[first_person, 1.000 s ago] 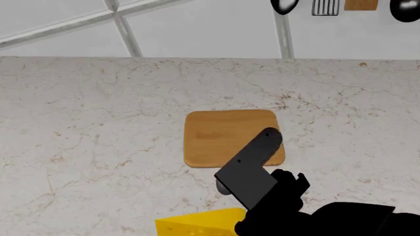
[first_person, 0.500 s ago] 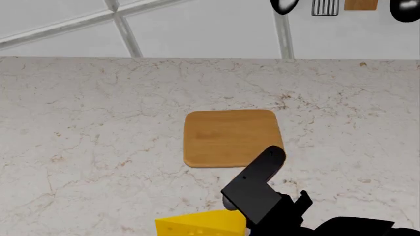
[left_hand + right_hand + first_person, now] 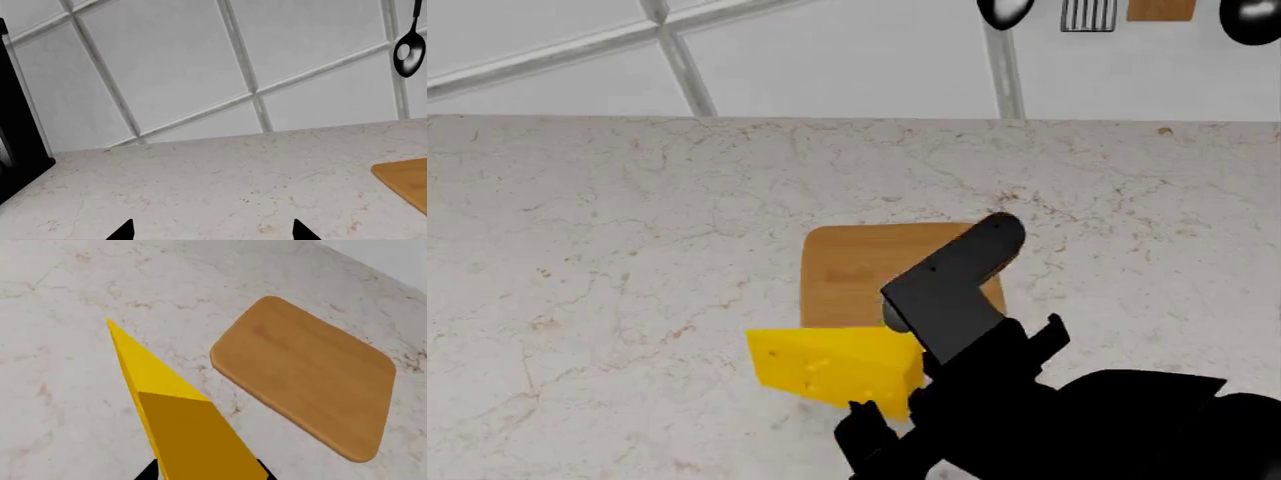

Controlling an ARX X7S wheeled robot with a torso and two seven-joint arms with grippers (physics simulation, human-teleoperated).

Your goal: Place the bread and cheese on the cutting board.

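Head view: the cheese is seen held off the tabletop, gripped at its thick end by the right pincer, which is clamped on it. The wedge is seen in front of the cutting board's near-left corner in this view; whether it is over the board or short of it cannot be told. The thin end points toward the tabletop's left side, and small holes are visible on the yellow face.

Right wrist view: the cheese is seen running straight out from between the dark fingertips, its point directed away from the pincer. Nothing touches the wedge besides the pincer.

The cutting board is noted flat on the tabletop, around the middle, somewhat nearer the back wall than the front edge. Its right portion is covered in the head view by the right arm. In the right wrist view the cutting board is shown bare, lying beside the cheese and apart from it.

Left wrist view: two dark fingertips of the left pincer are seen spread apart over bare marble, nothing between them. A board corner is visible at the frame edge. A black spoon is seen hanging on the tiled wall.

The bread is not seen in any view.
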